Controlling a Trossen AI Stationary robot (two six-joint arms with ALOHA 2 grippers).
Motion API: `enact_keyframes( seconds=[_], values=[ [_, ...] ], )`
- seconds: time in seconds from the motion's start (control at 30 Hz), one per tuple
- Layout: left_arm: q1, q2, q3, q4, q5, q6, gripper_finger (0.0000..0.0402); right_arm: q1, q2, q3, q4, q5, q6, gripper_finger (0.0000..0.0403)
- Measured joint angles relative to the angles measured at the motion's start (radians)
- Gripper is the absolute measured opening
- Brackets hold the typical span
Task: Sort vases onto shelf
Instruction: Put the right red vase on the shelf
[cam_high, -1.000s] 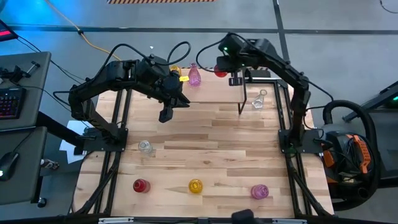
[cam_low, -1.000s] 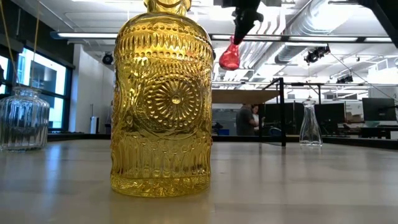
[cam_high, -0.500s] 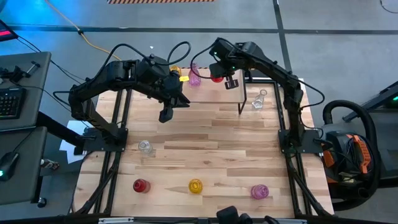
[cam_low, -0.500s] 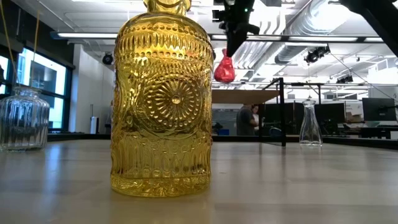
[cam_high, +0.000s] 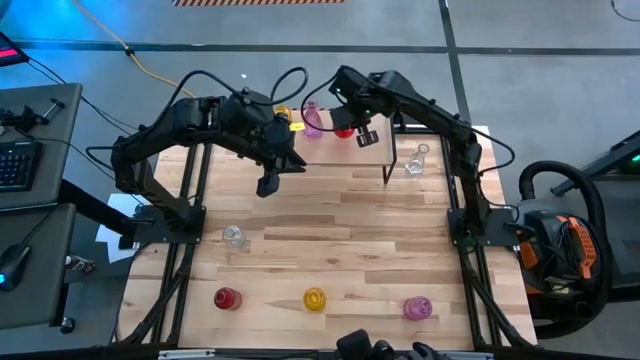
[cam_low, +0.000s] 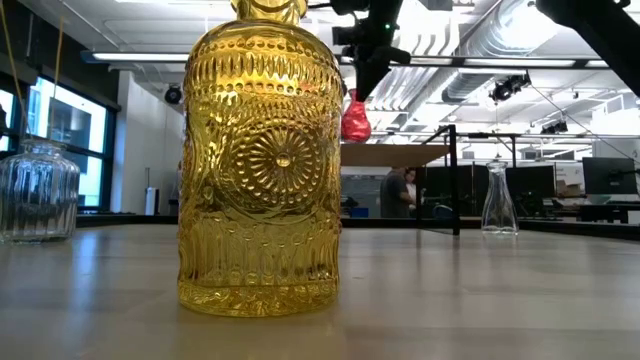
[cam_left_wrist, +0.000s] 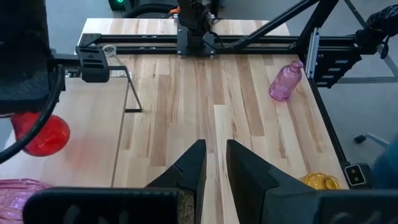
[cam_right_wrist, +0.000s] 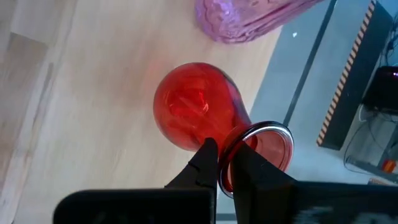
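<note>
Gripping a red vase (cam_right_wrist: 194, 107) by its neck, the right end effector (cam_right_wrist: 225, 163) hangs above the shelf (cam_high: 330, 148). The left end effector (cam_left_wrist: 214, 163) hovers over the table (cam_left_wrist: 249, 112), fingers slightly apart, empty.

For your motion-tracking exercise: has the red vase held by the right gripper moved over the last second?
Yes. In the high view the red vase, held by the right gripper, has shifted left toward the pink vase on the shelf.

Legible text, labels, brands, numbers, signs: none in any view. The yellow vase (cam_low: 260, 160) nearest the low camera carries pressed ornament only, a sunburst rosette and ribbed bands, with no lettering.
</note>
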Motion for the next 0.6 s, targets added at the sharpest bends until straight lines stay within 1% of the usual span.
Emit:
enact_keyframes(
  seconds=[0.27,0.4,0.6],
  values=[
    [0.047,0.005,0.0,0.0,0.0,0.053,0.0055,-0.001,0.003,0.0,-0.01,-0.002,-0.001,0.0],
    [0.078,0.005,0.0,-0.001,0.0,0.06,0.0055,-0.004,0.014,0.0,0.003,-0.044,-0.005,0.0],
    [0.107,0.004,0.0,-0.002,0.001,0.06,0.0055,-0.008,0.034,-0.004,0.007,-0.022,-0.007,0.0]
  ],
)
